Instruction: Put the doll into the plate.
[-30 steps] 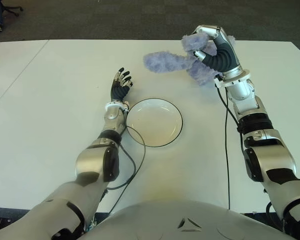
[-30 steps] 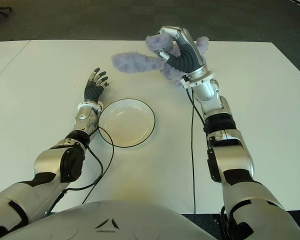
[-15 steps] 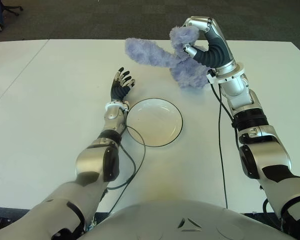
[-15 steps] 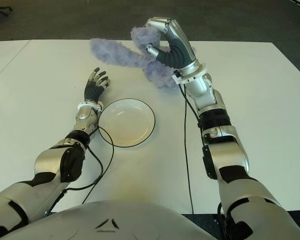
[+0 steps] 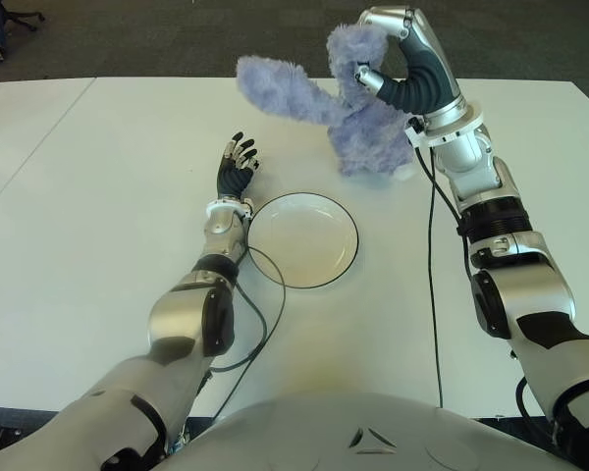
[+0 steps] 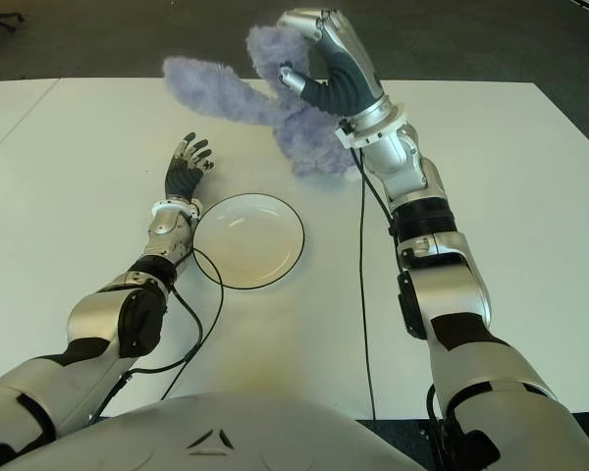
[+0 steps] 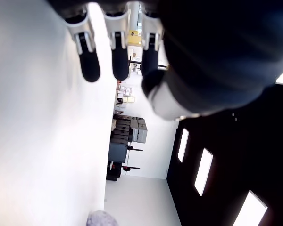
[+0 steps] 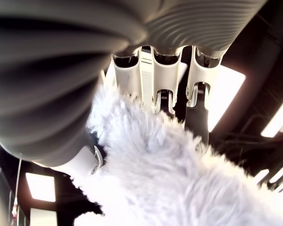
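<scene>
A fluffy lavender doll (image 5: 358, 123) hangs in the air over the far side of the table, one long limb (image 5: 275, 88) stretched out to the left. My right hand (image 5: 398, 54) is shut on its upper part, and the wrist view shows the fingers (image 8: 155, 84) pressed into the fur (image 8: 170, 183). The white plate with a dark rim (image 5: 259, 255) lies on the table nearer to me, below and left of the doll. My left hand (image 5: 238, 167) shows just beyond the plate's left edge, fingers spread and holding nothing.
The white table (image 5: 98, 226) stretches wide on both sides. A black cable (image 5: 432, 275) runs along my right arm and another (image 5: 265, 304) loops by the plate's near-left rim. Dark carpet (image 5: 177, 39) lies beyond the far edge.
My right hand has lifted the doll higher and carried it left, toward the plate's side. The doll's long limb swung up and left. The left hand stayed still.
</scene>
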Robot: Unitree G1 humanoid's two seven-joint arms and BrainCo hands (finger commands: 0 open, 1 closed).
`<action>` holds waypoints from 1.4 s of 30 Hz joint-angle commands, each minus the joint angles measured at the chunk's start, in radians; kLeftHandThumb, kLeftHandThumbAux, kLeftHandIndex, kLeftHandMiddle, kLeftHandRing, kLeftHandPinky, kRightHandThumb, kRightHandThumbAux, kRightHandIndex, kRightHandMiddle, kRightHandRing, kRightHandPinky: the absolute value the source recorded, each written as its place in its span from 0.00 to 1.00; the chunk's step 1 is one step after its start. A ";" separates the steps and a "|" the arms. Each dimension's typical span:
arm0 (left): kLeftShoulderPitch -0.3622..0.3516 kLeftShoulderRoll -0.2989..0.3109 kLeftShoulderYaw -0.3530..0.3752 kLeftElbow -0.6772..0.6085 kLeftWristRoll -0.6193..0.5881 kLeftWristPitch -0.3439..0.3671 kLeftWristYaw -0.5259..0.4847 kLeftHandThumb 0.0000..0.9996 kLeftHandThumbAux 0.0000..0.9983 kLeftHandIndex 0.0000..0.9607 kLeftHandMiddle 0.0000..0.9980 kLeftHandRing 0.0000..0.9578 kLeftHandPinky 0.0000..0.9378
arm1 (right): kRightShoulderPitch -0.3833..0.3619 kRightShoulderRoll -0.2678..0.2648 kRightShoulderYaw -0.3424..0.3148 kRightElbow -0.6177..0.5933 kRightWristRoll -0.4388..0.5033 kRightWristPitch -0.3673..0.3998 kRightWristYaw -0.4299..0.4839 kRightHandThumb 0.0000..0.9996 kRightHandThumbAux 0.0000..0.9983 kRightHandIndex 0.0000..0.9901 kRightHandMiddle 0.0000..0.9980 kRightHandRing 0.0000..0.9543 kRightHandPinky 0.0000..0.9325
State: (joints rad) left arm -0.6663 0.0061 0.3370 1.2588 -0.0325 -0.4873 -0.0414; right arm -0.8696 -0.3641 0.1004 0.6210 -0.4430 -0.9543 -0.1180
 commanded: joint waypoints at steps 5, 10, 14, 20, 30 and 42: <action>0.119 -0.027 0.007 0.095 -0.008 0.106 -0.002 0.69 0.88 0.13 0.19 0.18 0.23 | -0.055 0.001 0.002 0.048 -0.018 -0.034 -0.057 0.71 0.71 0.44 0.89 0.92 0.93; 0.119 -0.026 0.005 0.094 -0.006 0.107 0.000 0.71 0.89 0.13 0.19 0.18 0.23 | -0.083 -0.006 0.009 0.075 -0.024 -0.050 -0.066 0.71 0.71 0.44 0.89 0.91 0.93; 0.119 -0.025 0.001 0.095 -0.002 0.109 0.003 0.72 0.89 0.13 0.19 0.18 0.23 | -0.101 -0.006 0.011 0.092 -0.017 -0.054 -0.064 0.71 0.71 0.44 0.88 0.91 0.92; 0.118 -0.026 -0.003 0.093 0.000 0.105 0.003 0.72 0.90 0.12 0.18 0.18 0.23 | -0.116 -0.006 0.006 0.086 0.005 -0.015 -0.039 0.71 0.71 0.44 0.89 0.91 0.92; 0.116 -0.019 -0.001 0.097 0.001 0.123 0.003 0.66 0.88 0.12 0.17 0.18 0.24 | -0.145 -0.009 0.006 0.048 0.069 0.079 0.057 0.71 0.71 0.44 0.89 0.91 0.94; 0.117 -0.021 -0.002 0.095 0.002 0.113 0.003 0.66 0.89 0.12 0.17 0.17 0.23 | -0.158 -0.002 -0.004 0.000 0.149 0.131 0.145 0.71 0.71 0.44 0.88 0.91 0.93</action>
State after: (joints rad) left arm -0.6668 0.0065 0.3351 1.2588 -0.0311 -0.4873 -0.0415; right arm -1.0002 -0.3707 0.1031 0.6298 -0.3090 -0.8403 0.0166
